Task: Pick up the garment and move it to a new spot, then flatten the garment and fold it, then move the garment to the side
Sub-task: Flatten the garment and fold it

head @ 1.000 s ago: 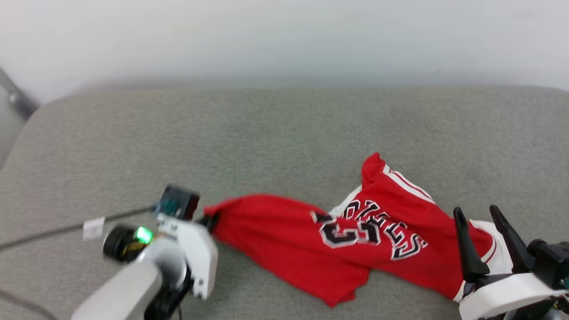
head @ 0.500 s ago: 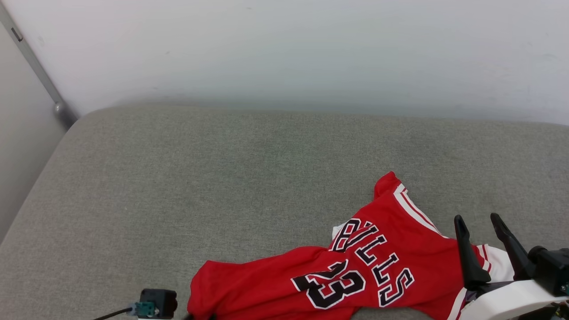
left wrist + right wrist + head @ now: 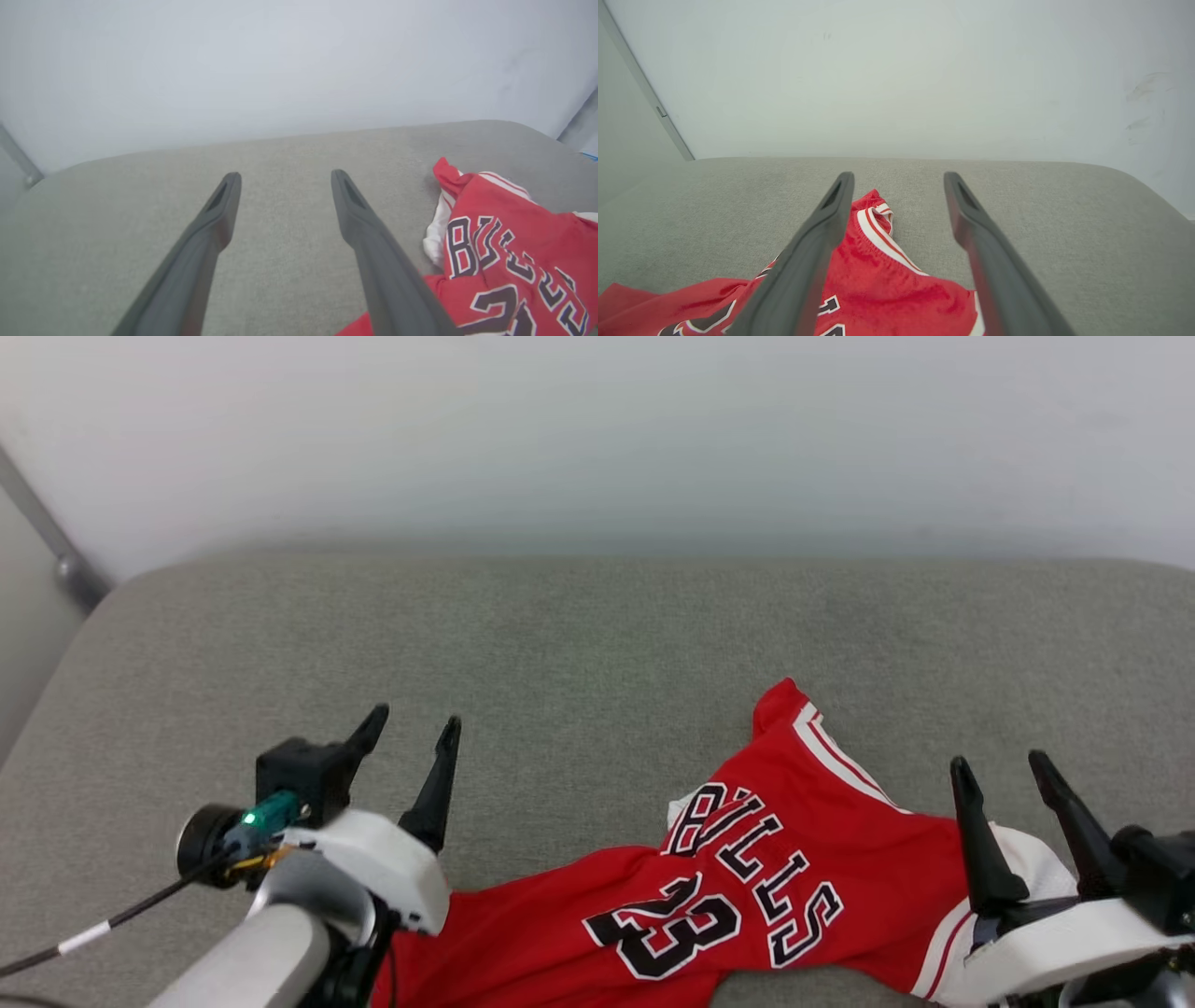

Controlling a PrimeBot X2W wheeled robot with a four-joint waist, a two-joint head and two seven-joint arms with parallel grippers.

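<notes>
While one garment [image 3: 840, 835] lies crumpled, two tools gape: left tool [image 3: 416, 715], right tool [image 3: 999, 762].

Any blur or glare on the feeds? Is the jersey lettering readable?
Head view: even light, no glare, jersey lettering crisp, wall hazy. Left wrist view: lettering readable but skewed at the edge. Right wrist view: fingers soft near the lens.

A broad grey woven-fabric cushion [image 3: 579, 644] with rounded corners spans the scene, its far edge meeting a plain white wall [image 3: 597, 429]. Beyond the cushion's far left corner a thin grey metal strip [image 3: 70, 574] slants up the wall. Faint grey scuff marks [image 3: 1141, 86] smudge the wall above the far right corner
</notes>
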